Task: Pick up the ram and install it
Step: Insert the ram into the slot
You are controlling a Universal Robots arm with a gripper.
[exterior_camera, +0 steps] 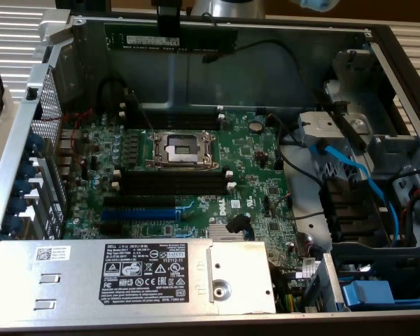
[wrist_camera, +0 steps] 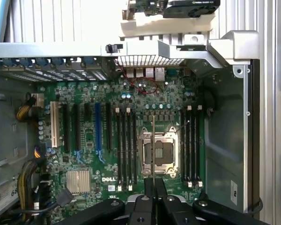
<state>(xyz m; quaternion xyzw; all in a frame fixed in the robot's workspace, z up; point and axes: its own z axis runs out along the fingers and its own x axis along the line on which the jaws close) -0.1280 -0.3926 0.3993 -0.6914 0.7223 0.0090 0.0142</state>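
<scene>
Boxed in by case walls [exterior_camera: 280, 77]; open room above motherboard [exterior_camera: 196, 175]. Gripping ram [exterior_camera: 171, 38] mid-length with end effector [exterior_camera: 169, 19], shut tight on it. Held level, well above board, near case's far wall in the exterior view; edge-on across socket [wrist_camera: 160, 152] in wrist view. Pale ribbed counter [exterior_camera: 14, 28] around case.

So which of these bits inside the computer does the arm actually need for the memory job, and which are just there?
In the job: long flat dark green memory stick, clamped in black gripper; black memory slots with white end clips.
Just there: silver processor socket; blue cables; grey labelled metal box.
</scene>
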